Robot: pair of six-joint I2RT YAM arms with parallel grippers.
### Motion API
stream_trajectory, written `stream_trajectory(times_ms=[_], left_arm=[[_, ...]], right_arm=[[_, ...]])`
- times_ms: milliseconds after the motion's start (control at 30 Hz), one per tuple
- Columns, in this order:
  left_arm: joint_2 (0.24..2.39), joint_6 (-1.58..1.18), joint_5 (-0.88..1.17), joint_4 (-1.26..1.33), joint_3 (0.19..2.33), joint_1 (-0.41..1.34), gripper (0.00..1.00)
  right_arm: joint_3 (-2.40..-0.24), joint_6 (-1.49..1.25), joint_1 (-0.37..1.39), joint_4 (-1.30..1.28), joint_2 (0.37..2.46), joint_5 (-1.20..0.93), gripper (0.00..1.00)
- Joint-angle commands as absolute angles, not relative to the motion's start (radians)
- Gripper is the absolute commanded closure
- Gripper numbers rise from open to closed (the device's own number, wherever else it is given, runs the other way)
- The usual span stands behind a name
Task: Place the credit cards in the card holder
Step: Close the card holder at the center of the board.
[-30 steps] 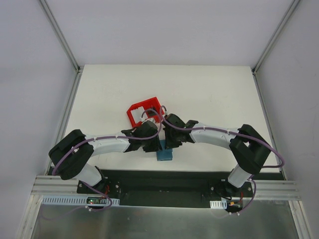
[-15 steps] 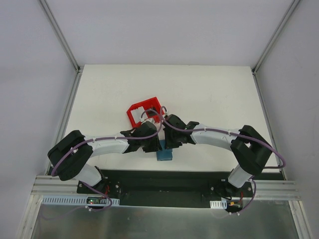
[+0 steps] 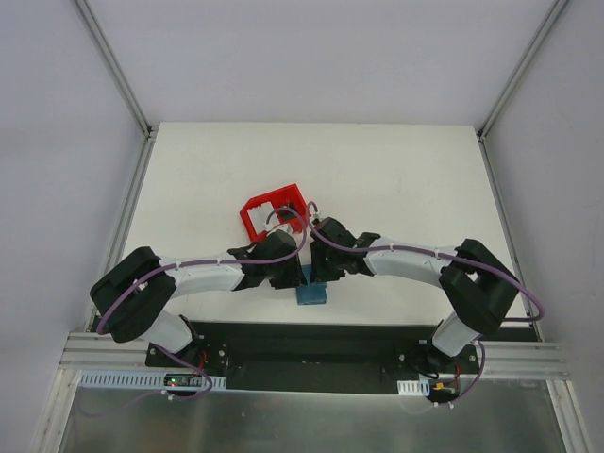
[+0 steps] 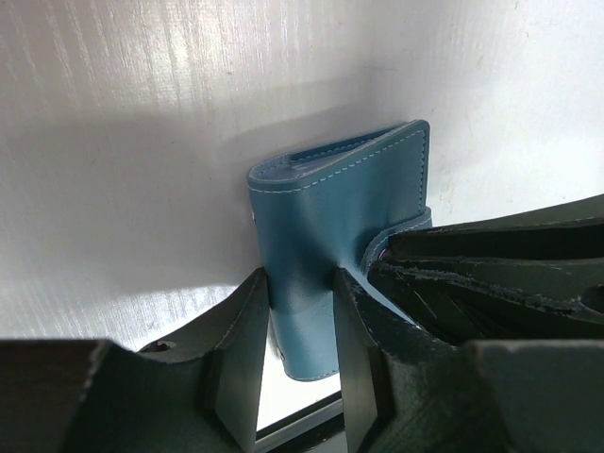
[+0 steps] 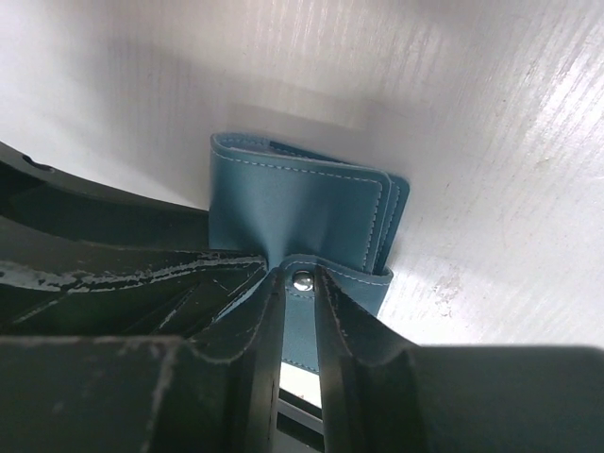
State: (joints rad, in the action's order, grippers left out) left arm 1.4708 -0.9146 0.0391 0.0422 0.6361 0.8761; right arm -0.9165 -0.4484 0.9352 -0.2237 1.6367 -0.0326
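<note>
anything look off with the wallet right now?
Slightly. The folded card holder is dented inward where the left gripper pinches it, so the leather buckles at that spot. Its snap tab sits between the fingers of the right gripper; I cannot tell whether it is fastened. Nothing looks torn or spilled.

Card holder: on table, near its front edge, between left gripper and right gripper. Bin: on table, just behind card holder, slightly left.
</note>
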Motion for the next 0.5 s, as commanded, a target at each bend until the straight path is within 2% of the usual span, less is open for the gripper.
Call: stream_trajectory(times_ms=[0, 100, 233, 467], left_arm=[[1.496, -0.913, 0.008, -0.023, 0.603, 0.882, 0.69], [1.491, -0.911, 0.008, -0.023, 0.603, 0.884, 0.69], [1.482, -0.914, 0.006, -0.023, 0.597, 0.884, 0.69], [1.473, -0.92, 0.006, -0.022, 0.591, 0.884, 0.69]], right_arm=[[-0.854, -0.449, 0.951, -0.258, 1.764, -0.009, 0.78], [-0.839, -0.457, 0.954, -0.278, 1.79, 0.035, 0.76], [-0.87, -0.44, 0.965, -0.336, 1.816, 0.075, 0.88], [-0.907, -0.439, 0.994, -0.4, 1.845, 0.13, 0.86]])
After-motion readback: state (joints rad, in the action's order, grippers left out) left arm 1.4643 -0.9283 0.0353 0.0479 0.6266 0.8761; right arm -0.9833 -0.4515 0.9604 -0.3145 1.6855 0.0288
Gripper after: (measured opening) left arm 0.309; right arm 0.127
